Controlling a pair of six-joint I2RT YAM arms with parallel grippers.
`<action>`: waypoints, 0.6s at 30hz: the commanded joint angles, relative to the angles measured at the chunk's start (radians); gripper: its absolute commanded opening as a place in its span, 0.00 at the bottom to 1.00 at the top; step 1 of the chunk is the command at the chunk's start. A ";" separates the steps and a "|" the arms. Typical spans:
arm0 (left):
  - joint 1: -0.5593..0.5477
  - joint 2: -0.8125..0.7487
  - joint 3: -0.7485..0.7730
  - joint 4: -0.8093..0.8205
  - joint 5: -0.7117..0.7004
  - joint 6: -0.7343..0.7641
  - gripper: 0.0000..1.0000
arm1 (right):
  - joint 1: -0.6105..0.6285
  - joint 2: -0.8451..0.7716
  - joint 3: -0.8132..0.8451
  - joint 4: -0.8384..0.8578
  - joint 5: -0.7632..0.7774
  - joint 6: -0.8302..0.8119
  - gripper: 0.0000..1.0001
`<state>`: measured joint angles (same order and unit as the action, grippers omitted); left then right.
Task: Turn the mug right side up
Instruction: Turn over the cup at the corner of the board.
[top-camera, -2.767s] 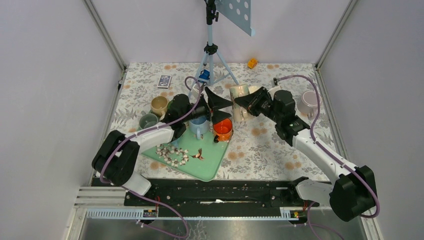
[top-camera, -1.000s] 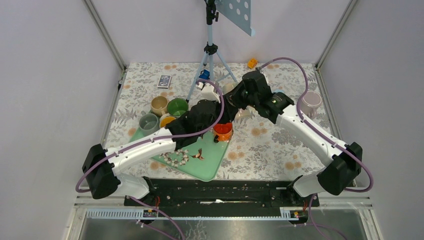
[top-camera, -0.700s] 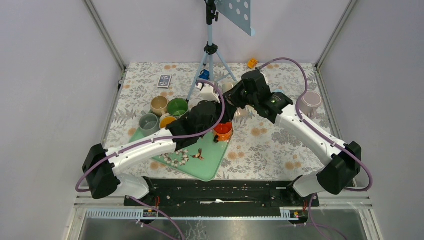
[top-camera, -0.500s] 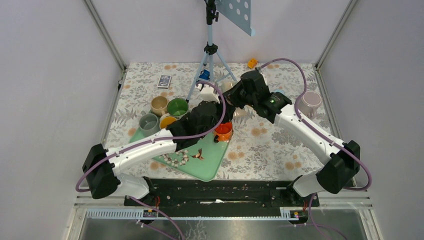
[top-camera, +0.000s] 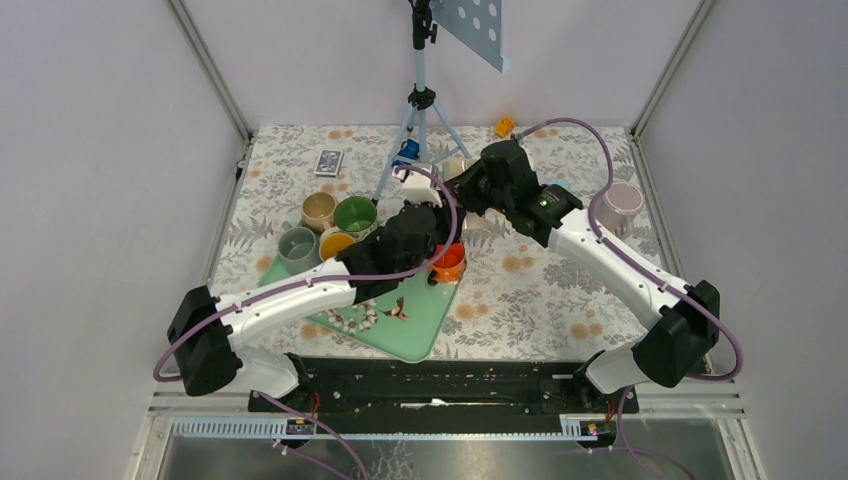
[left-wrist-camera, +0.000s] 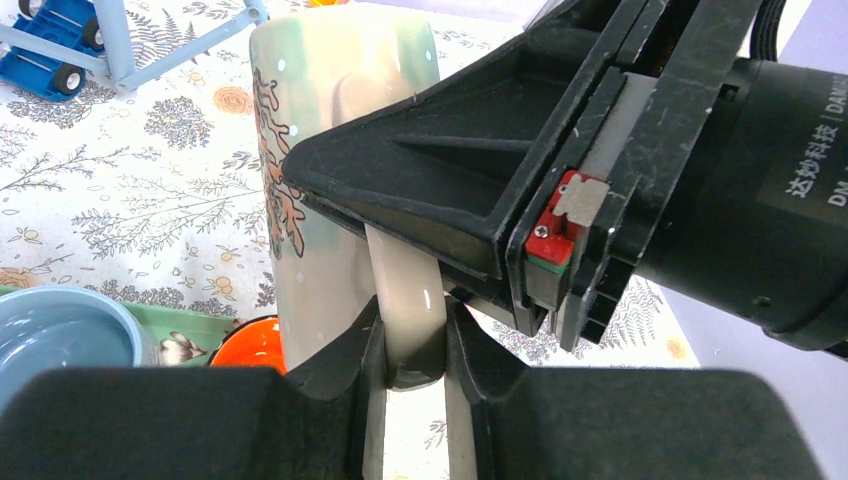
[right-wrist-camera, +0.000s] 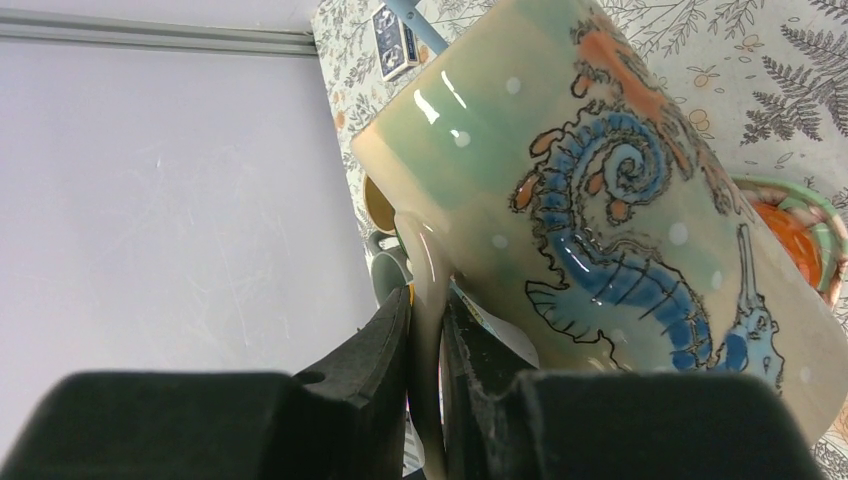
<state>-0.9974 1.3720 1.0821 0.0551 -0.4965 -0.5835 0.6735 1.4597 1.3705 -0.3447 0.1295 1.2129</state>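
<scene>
**Flip unfinished: mug (left-wrist-camera: 340, 120) aloft in 2 grips**

L wrist: L gripper (left-wrist-camera: 405, 350) jaws pinch the handle (left-wrist-camera: 400, 290) low down. The mug body stands roughly vertical in this view, clear of the cloth. Can't tell which end is open. Blue cup (left-wrist-camera: 60, 335) sits at 8 o'clock of the mug and looks empty. Orange cup (left-wrist-camera: 250, 348) is just below the mug, inside mostly hidden.

R wrist: R gripper (right-wrist-camera: 425, 335) jaws pinch the same handle. The mug tilts across the frame, seahorse print toward the cam.

Top: the mug is near table centre, a bit toward 12 o'clock, mostly hidden btwn the 2 grippers.
- At 10 o'clock are 4 cups, all mouth up w/ nothing seen inside: beige cup (top-camera: 318, 210), green cup (top-camera: 354, 214), grey cup (top-camera: 297, 243), yellow cup (top-camera: 335, 241).
- Pink mug (top-camera: 620, 205) at 2 o'clock looks empty.
- Tray (top-camera: 425, 325) at 7 o'clock carries the orange cup & white bits (top-camera: 345, 310).

Progress, as I judge it: grip & lift done. Left to do: finish the turn, set the mug base-down, release both grippers.
</scene>
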 joint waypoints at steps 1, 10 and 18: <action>0.050 0.011 0.031 0.007 -0.208 0.044 0.11 | 0.041 -0.075 0.021 0.061 -0.074 -0.001 0.00; 0.050 -0.032 0.067 -0.053 -0.158 0.042 0.00 | 0.042 -0.092 -0.034 0.110 -0.070 -0.079 0.05; 0.052 -0.095 0.080 -0.095 -0.087 0.050 0.00 | 0.043 -0.117 -0.104 0.208 -0.054 -0.180 0.27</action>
<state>-0.9977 1.3525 1.0992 -0.0551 -0.5018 -0.5678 0.6910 1.4429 1.2812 -0.2142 0.1108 1.1564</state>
